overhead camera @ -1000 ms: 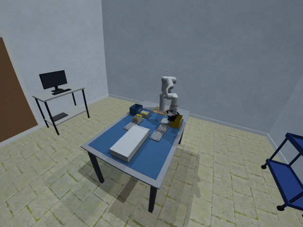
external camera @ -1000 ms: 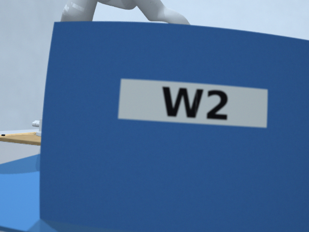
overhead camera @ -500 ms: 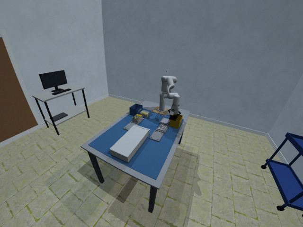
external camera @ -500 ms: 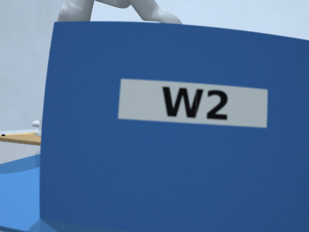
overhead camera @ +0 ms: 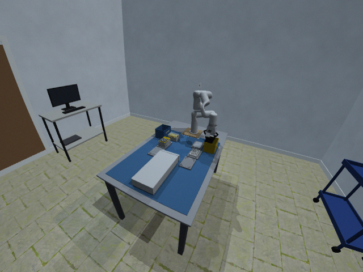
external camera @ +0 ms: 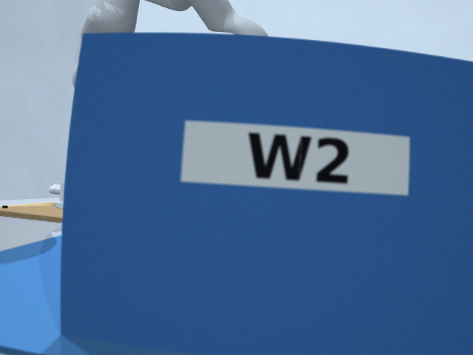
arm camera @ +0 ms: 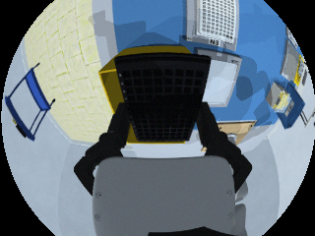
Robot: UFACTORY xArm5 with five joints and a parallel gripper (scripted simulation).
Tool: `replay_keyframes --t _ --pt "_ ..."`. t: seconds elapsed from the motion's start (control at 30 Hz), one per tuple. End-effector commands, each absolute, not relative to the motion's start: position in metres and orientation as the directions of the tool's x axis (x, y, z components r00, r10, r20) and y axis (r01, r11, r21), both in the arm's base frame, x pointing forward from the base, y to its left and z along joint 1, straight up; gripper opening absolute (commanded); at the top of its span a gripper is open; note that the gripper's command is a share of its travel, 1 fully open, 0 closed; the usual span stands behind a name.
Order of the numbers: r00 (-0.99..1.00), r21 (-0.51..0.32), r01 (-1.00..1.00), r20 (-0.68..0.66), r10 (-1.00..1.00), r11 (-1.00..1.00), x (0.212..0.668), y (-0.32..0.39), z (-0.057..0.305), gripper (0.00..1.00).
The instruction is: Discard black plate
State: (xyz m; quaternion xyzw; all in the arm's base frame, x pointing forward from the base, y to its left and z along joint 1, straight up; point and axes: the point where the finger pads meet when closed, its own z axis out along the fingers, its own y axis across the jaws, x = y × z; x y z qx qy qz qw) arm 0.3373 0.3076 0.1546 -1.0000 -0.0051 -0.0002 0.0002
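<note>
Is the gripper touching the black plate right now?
Touching. In the wrist view the gripper is shut on the black plate, one finger pressed against each side edge, with the yellow bin below.
</note>
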Motion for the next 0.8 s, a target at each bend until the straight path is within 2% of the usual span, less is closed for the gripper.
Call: replay_keyframes --t 0.0,0.53,0.77 --pt "1.000 -0.003 0.010 0.004 0.010 -1.000 0.328 0.312 0.156 0.00" --pt "1.000 -0.003 0.010 0.003 0.010 -1.000 0.293 0.325 0.156 0.00" --pt "1.000 -0.003 0.010 0.003 0.010 -1.000 0.293 0.325 0.156 0.00"
